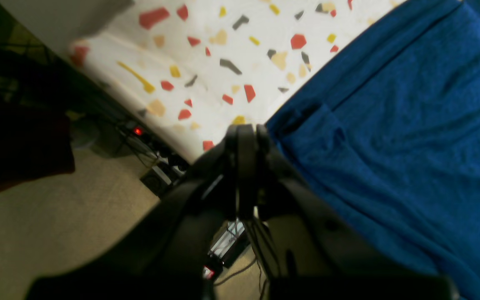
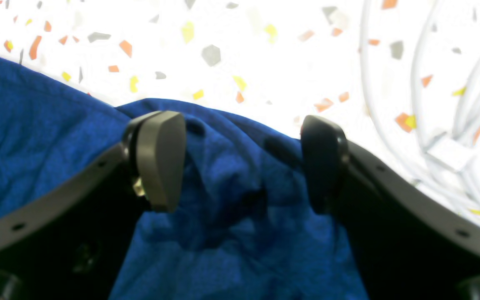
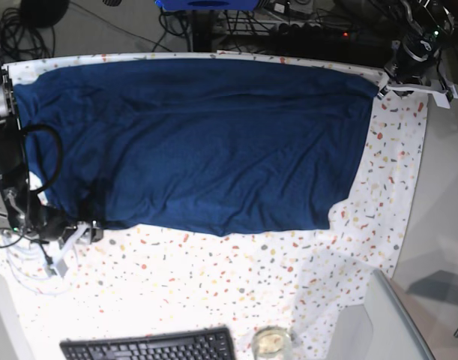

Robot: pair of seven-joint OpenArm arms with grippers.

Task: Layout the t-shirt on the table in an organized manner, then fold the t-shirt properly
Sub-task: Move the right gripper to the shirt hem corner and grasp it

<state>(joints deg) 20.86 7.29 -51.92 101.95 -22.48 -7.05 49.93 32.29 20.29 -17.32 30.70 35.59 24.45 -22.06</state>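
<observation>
The navy t-shirt (image 3: 206, 142) lies spread wide over the speckled table (image 3: 214, 285). At its far right corner in the base view, my left gripper (image 3: 384, 88) sits by the table's edge. The left wrist view has this gripper (image 1: 246, 133) shut, fingertips together over the table (image 1: 223, 62), with the t-shirt's corner (image 1: 348, 137) touching its right side; no blue shows between the fingertips. My right gripper (image 2: 240, 162) is open, its two fingers straddling a bunched fold of t-shirt (image 2: 231, 200) at the near left corner (image 3: 82, 229).
White cables (image 2: 431, 125) lie on the table just right of the right gripper, seen also in the base view (image 3: 34, 270). A black keyboard (image 3: 146, 346) and a glass (image 3: 271, 343) sit at the front edge. Floor and a power strip (image 1: 138, 131) lie beyond the edge.
</observation>
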